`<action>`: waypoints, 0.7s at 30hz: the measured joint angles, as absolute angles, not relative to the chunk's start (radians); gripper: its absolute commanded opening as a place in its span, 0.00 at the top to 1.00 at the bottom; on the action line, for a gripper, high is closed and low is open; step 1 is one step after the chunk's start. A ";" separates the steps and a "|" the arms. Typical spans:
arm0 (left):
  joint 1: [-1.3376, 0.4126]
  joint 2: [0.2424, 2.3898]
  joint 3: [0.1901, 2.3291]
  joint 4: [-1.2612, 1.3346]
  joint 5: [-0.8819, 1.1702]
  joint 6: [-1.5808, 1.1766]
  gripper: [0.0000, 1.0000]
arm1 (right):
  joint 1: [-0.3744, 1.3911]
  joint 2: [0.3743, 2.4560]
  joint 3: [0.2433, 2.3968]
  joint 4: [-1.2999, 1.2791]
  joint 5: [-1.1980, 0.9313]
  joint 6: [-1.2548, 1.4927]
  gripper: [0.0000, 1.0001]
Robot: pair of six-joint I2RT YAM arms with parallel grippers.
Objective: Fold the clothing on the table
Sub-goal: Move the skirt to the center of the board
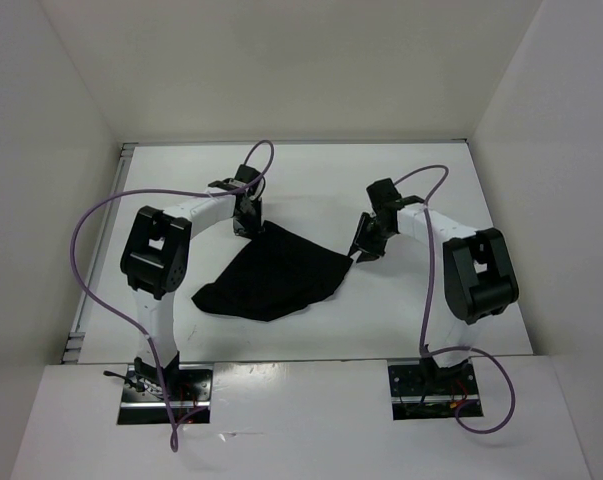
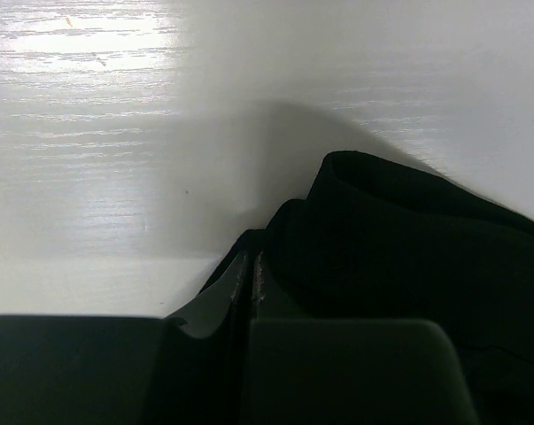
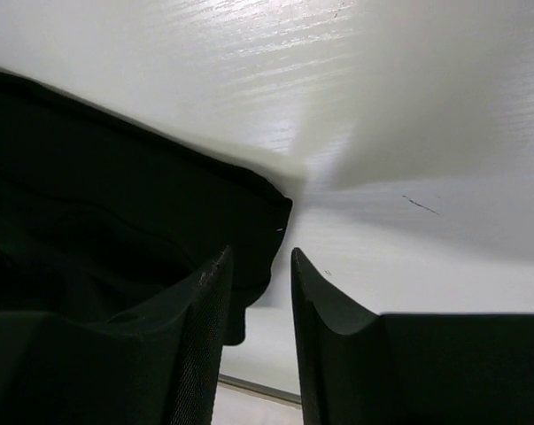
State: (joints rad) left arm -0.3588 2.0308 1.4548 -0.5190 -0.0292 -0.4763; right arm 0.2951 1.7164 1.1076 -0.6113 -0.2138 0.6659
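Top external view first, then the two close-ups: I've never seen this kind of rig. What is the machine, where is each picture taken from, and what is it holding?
Two robot arms are bolted at the near edge of a white table. The top picture looks down from above and behind them. The other two come from a camera on each wrist, so the dark shapes at the bottom are that arm's own fingers. On the table lies a black piece of clothing. The left gripper is shut on its far corner: the left wrist view shows cloth at the closed tips. The right gripper is open at the garment's right corner, gripping nothing yet.
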 measured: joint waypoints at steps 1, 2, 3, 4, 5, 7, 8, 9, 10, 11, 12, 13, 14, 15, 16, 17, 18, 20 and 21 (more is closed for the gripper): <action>-0.358 2.031 1.454 -0.519 -0.029 -0.476 1.00 | 0.295 1.721 1.111 -0.611 -0.212 0.669 0.63; -0.356 2.031 1.454 -0.519 -0.029 -0.476 1.00 | 0.295 1.730 1.114 -0.607 -0.211 0.670 0.63; -0.356 2.031 1.454 -0.519 -0.028 -0.477 1.00 | 0.295 1.739 1.115 -0.603 -0.209 0.673 0.65; -0.356 2.031 1.454 -0.519 -0.028 -0.477 1.00 | 0.295 1.752 1.116 -0.597 -0.208 0.674 0.67; -0.356 2.031 1.454 -0.519 -0.028 -0.477 1.00 | 0.295 1.764 1.116 -0.595 -0.207 0.676 0.68; -0.354 2.031 1.454 -0.519 -0.028 -0.477 1.00 | 0.295 1.790 1.116 -0.591 -0.206 0.680 0.69; -0.352 2.031 1.454 -0.519 -0.028 -0.477 1.00 | 0.295 1.800 1.116 -0.591 -0.206 0.681 0.69; -0.351 2.031 1.454 -0.519 -0.027 -0.477 1.00 | 0.295 1.808 1.116 -0.591 -0.206 0.683 0.69; -0.350 2.031 1.454 -0.519 -0.025 -0.477 1.00 | 0.295 1.812 1.116 -0.590 -0.206 0.683 0.69; -0.349 2.031 1.455 -0.519 -0.024 -0.477 1.00 | 0.295 1.815 1.116 -0.590 -0.205 0.683 0.70; -0.347 2.031 1.455 -0.519 -0.020 -0.477 1.00 | 0.296 1.818 1.116 -0.588 -0.206 0.683 0.70; -0.345 2.031 1.454 -0.519 -0.017 -0.477 1.00 | 0.297 1.821 1.116 -0.585 -0.206 0.685 0.70; -0.344 2.031 1.455 -0.519 -0.013 -0.477 1.00 | 0.297 1.827 1.116 -0.581 -0.208 0.687 0.72; -0.342 2.031 1.455 -0.519 -0.008 -0.477 1.00 | 0.299 1.834 1.116 -0.577 -0.216 0.690 0.72; -0.340 2.031 1.454 -0.519 -0.002 -0.477 1.00 | 0.300 1.840 1.117 -0.571 -0.227 0.693 0.75; -0.337 2.031 1.454 -0.519 0.003 -0.477 1.00 | 0.304 1.844 1.119 -0.564 -0.234 0.696 0.76; -0.334 2.031 1.454 -0.519 0.010 -0.477 1.00 | 0.309 1.851 1.121 -0.554 -0.246 0.699 0.79; -0.330 2.031 1.450 -0.514 0.032 -0.477 1.00 | 0.316 1.867 1.130 -0.539 -0.267 0.706 0.90; -0.329 2.031 1.448 -0.511 0.043 -0.477 1.00 | 0.318 1.875 1.138 -0.537 -0.274 0.709 0.93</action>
